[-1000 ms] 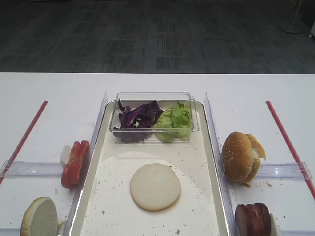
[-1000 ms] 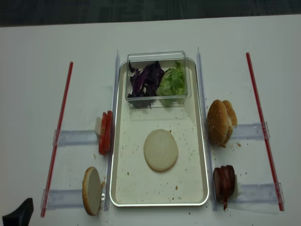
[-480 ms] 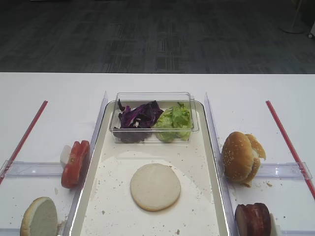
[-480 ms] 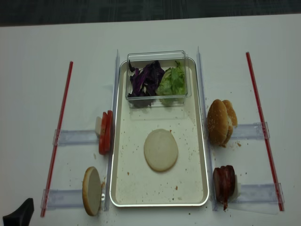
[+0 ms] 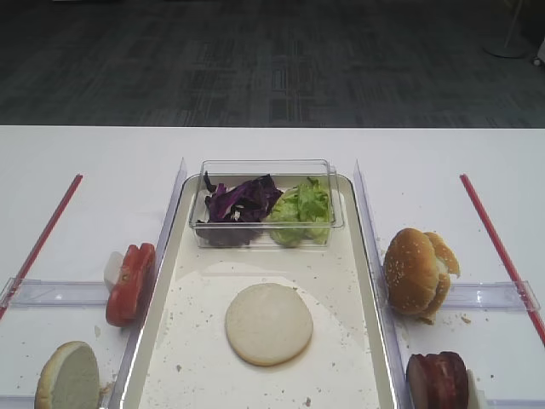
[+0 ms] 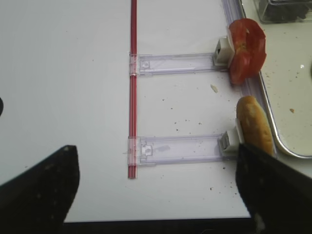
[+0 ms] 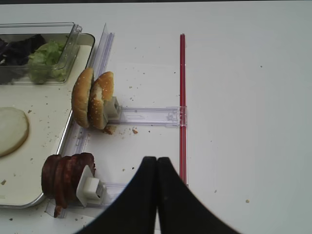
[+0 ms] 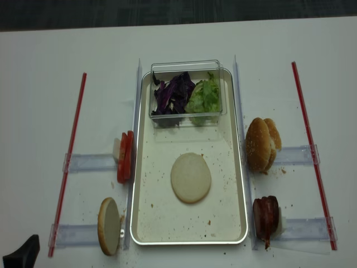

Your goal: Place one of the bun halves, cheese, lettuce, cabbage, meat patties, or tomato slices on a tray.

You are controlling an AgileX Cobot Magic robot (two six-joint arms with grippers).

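We've got one bun half (image 5: 269,324) flat on the tray (image 5: 167,317). Left tool (image 6: 151,195) gapes wide, empty; upright bun half (image 6: 254,129) ahead-right of it. Right tool (image 7: 156,170) half open, empty.

The meat patties (image 5: 438,381) and the standing bun half (image 5: 68,377) are cut off by the lower edge

the right gripper (image 7: 156,195) has matte black fingers (image 7: 139,200), smooth and tapering to narrow tips. the left gripper (image 6: 156,183) shows two broad, blurred black fingers (image 6: 39,187) with rounded edges.
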